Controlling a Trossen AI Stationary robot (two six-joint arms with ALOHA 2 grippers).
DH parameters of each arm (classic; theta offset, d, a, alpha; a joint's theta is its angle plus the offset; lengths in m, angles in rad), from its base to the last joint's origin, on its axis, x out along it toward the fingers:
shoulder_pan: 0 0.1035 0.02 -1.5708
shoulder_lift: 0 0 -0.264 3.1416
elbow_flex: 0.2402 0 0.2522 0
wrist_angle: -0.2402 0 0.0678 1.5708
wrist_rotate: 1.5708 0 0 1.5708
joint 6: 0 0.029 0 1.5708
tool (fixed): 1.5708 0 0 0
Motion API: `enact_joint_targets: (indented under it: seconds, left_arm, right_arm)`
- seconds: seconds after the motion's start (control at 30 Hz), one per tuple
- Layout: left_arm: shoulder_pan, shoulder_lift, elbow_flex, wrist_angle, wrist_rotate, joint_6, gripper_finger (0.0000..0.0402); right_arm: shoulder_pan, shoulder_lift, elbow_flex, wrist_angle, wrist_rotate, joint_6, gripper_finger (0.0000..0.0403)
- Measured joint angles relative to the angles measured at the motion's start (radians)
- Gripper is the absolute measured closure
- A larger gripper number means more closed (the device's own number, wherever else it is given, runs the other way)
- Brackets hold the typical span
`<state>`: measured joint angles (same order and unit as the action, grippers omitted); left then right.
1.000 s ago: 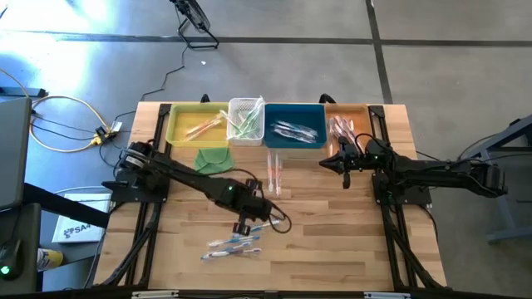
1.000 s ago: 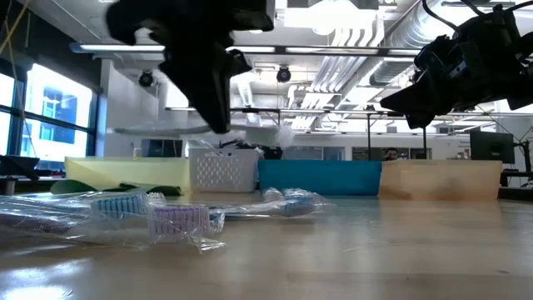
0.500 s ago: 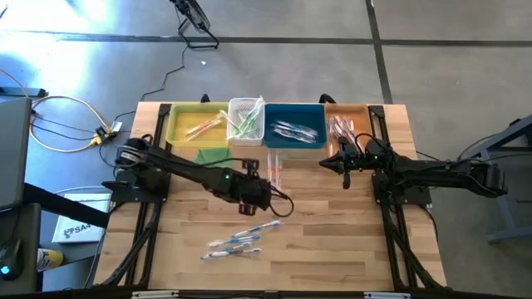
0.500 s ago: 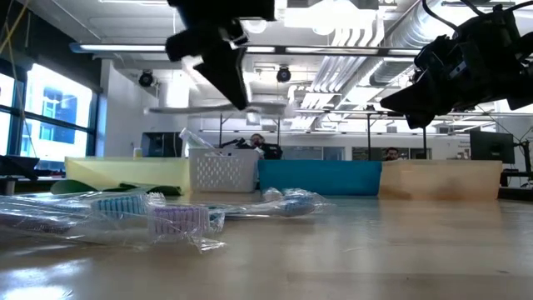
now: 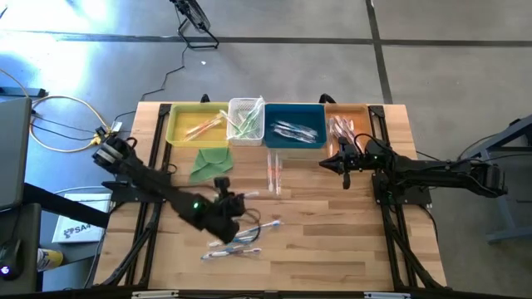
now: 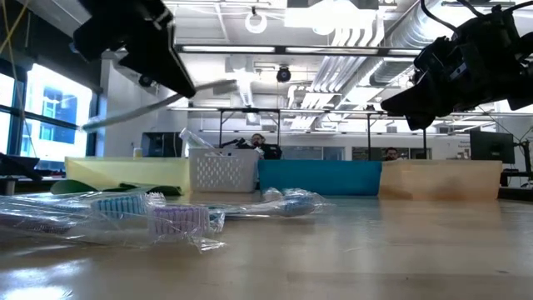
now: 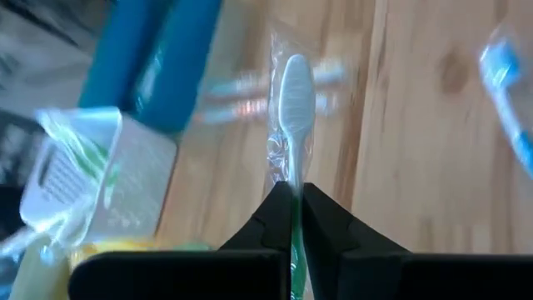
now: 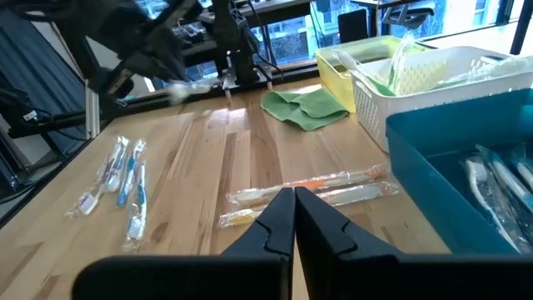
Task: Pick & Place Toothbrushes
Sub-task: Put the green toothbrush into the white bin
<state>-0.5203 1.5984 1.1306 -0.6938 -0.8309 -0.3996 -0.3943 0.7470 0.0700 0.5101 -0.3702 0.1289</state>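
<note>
My left gripper (image 5: 235, 218) hangs over the table's near middle, shut on a wrapped toothbrush (image 7: 293, 92) with a green handle and a white head. That toothbrush (image 6: 166, 102) shows as a slanting stick in the low view. Blue-white wrapped toothbrushes (image 5: 234, 245) lie flat on the table just nearside of it. Two orange ones (image 5: 274, 170) lie in front of the blue bin. My right gripper (image 5: 345, 162) waits shut at the far right, above the table, holding nothing. My left gripper pinches the toothbrush's green handle (image 7: 294, 218) in its clear wrapper between the two fingers. The brush sticks out past the fingertips, its white head away from the gripper. It is lifted clear of the table and slants, one end lower than the other (image 6: 92, 125).
Along the far edge stand a yellow bin (image 5: 195, 124), a white basket (image 5: 246, 120), a blue bin (image 5: 293, 124) and a tan bin (image 5: 349, 123), each holding toothbrushes. A folded green cloth (image 5: 208, 162) lies in front of the yellow bin. Bare wood lies at the near right.
My left gripper, shut on the toothbrush, has swung toward the far edge and then back toward the table's near left, turning as it went. The toothbrush, level in the low view before, now slants.
</note>
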Motion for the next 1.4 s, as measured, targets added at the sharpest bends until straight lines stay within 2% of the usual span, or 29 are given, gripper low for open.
enact_joint_targets:
  seconds: [0.2, 0.33, 0.43, 0.67, 0.73, 0.83, 1.13, 1.4]
  left_arm:
    - [-0.089, -0.008, -0.128, 0.314, -0.287, 0.095, 0.0396]
    - [-0.08, -0.008, -0.138, 0.406, -0.298, 0.177, 0.0396]
    - [-0.058, -0.008, -0.138, 0.503, -0.225, 0.243, 0.0396]
    - [0.023, 0.004, -0.137, 0.737, -0.004, 0.538, 0.0396]
    - [0.054, 0.003, -0.136, 0.755, 0.043, 0.613, 0.0396]
    - [0.101, -0.002, -0.136, 0.756, 0.061, 0.701, 0.0396]
    - [0.271, -0.016, -0.138, 0.756, 0.273, 0.758, 0.0396]
    - [0.439, -0.047, -0.137, 0.854, 0.352, 0.787, 0.0396]
  right_arm:
    - [0.0, 0.0, 0.0, 0.002, 0.0, 0.001, 0.0399]
    - [0.0, 0.0, 0.0, 0.003, 0.001, 0.001, 0.0399]
    - [0.0, 0.0, 0.0, 0.006, 0.004, 0.0, 0.0399]
    - [0.0, 0.0, 0.0, 0.023, 0.001, 0.001, 0.0399]
    - [0.0, 0.0, 0.0, 0.022, 0.0, 0.001, 0.0399]
    - [0.0, 0.0, 0.0, 0.021, -0.004, 0.005, 0.0399]
    - [0.0, 0.0, 0.0, 0.021, -0.004, 0.001, 0.0399]
    - [0.0, 0.0, 0.0, 0.019, 0.0, -0.002, 0.0399]
